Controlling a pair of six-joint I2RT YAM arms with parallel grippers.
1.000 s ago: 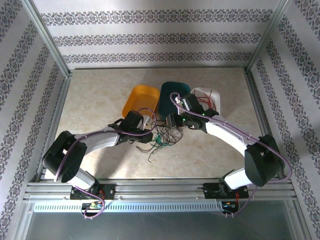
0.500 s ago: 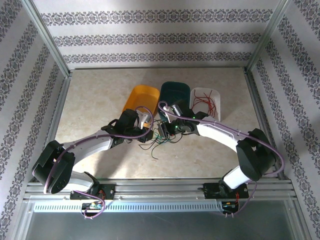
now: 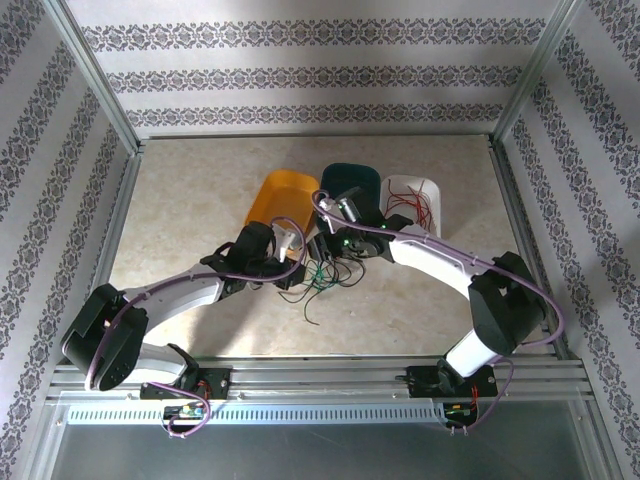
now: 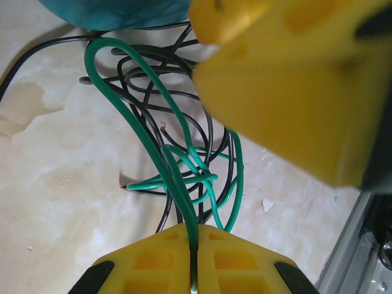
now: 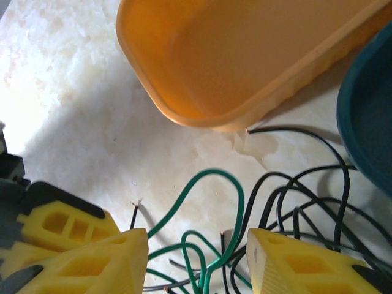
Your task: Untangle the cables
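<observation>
While tangled, cables (image 3: 318,272) in one heap beside three trays (image 3: 276,195).

Soft, even overhead light keeps the top view bright and sharp. In the left wrist view a large yellow plastic block (image 4: 288,92) at upper right is blurred; in the right wrist view, grey shadow crosses the pale marbled tabletop (image 5: 73,122).

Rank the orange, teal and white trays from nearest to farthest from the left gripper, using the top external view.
1. Orange tray, leftmost, just beyond the left gripper.
2. Teal tray, in the middle of the row.
3. White tray, rightmost, holding red cables.
</observation>
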